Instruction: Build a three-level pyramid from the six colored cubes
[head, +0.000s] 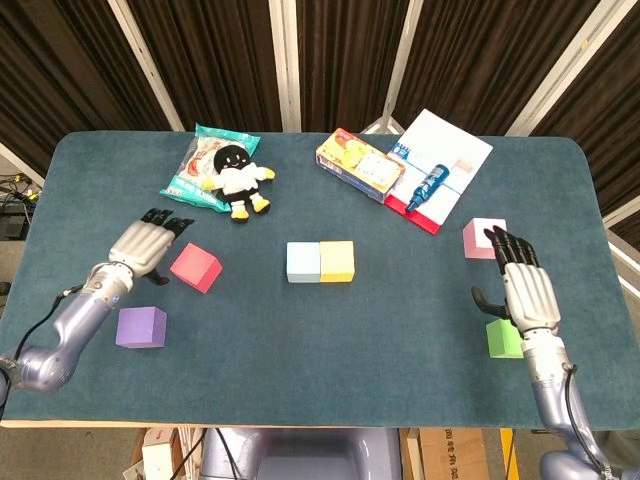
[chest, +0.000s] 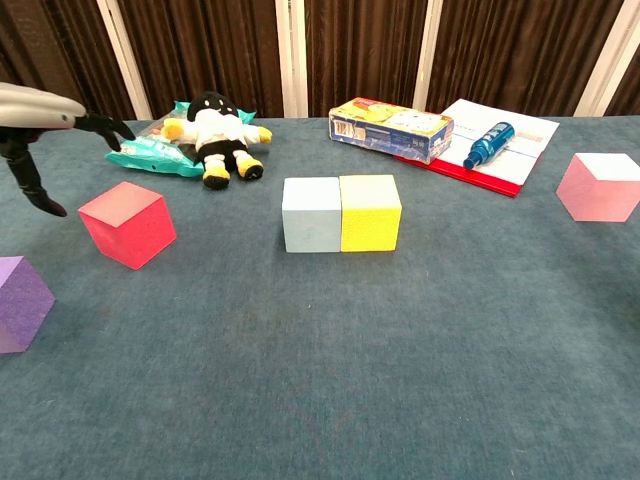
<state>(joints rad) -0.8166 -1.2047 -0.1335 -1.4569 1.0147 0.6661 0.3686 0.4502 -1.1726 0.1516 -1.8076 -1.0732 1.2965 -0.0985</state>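
Note:
A light blue cube (head: 303, 262) and a yellow cube (head: 337, 261) stand side by side, touching, mid-table. The red cube (head: 195, 267) lies to their left, the purple cube (head: 141, 327) nearer the front left. My left hand (head: 146, 245) hovers open just left of the red cube, fingers spread toward it; the chest view shows the left hand (chest: 45, 125) above and left of the red cube (chest: 127, 224). At the right, my right hand (head: 524, 288) is open between the pink cube (head: 483, 238) and the green cube (head: 503, 339), partly covering the green one.
At the back lie a snack bag (head: 200, 165) with a plush doll (head: 238, 180) on it, a yellow box (head: 359, 165), and a notebook (head: 440, 165) with a blue bottle (head: 426, 187) on top. The table's front edge (head: 300, 424) is near both forearms.

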